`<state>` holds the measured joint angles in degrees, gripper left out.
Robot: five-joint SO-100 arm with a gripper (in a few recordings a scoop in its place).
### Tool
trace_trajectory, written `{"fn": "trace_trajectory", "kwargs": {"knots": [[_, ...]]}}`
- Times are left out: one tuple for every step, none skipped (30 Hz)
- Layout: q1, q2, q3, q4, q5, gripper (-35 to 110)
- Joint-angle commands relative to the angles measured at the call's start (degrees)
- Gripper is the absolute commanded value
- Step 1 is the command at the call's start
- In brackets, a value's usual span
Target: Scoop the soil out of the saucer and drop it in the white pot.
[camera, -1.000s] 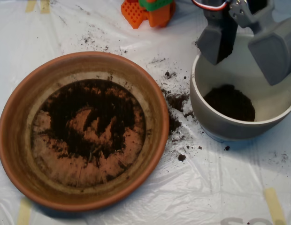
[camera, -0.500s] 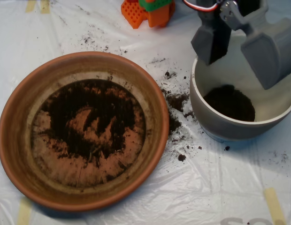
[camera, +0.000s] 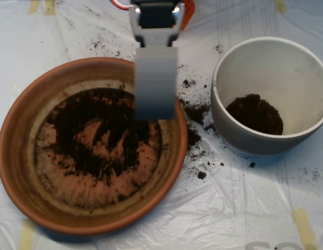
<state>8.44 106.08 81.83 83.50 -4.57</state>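
The terracotta saucer [camera: 15,130] lies at the left with a thin, patchy layer of dark soil [camera: 73,130] over its floor. At the right stands the white pot [camera: 220,107], with a mound of soil [camera: 254,113] at its bottom. The grey scoop [camera: 155,107] hangs over the saucer's upper right part, crossing the rim there. It shows as one blurred grey slab that points down the picture, and the arm's white bracket [camera: 153,23] rises behind it at the top edge.
Spilled soil crumbs [camera: 195,112] lie on the white plastic sheet [camera: 239,208] between saucer and pot, with more specks at upper left [camera: 101,46]. An orange part [camera: 188,11] peeks out behind the arm. Yellow tape strips [camera: 306,226] mark the sheet.
The scoop has swung left from above the white pot to above the saucer's upper right rim. The pot's inside is now fully uncovered. The soil has not moved.
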Motion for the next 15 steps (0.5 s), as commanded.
{"fn": "trace_trajectory", "kwargs": {"knots": [[9.58,5.10,4.66,-3.52,-0.79,41],[11.34,5.27,7.73,-5.10,-1.41,42],[13.10,5.80,11.16,-7.56,-2.11,42],[14.85,6.06,14.24,-9.49,-2.37,42],[16.26,6.06,17.14,-11.34,-2.99,42],[17.40,6.06,19.95,-13.10,-3.43,42],[18.54,6.06,22.59,-14.59,-3.87,42],[19.34,6.15,25.31,-16.44,-4.48,42],[20.21,6.15,27.95,-18.11,-4.75,42],[20.92,6.15,30.06,-19.42,-5.10,42],[21.71,6.06,31.90,-20.92,-5.19,41],[22.68,5.89,33.57,-22.41,-5.19,41],[23.47,5.62,34.80,-23.64,-5.01,40],[24.17,5.27,36.21,-25.31,-4.57,39],[24.70,5.10,37.62,-27.16,-4.22,38]]}}
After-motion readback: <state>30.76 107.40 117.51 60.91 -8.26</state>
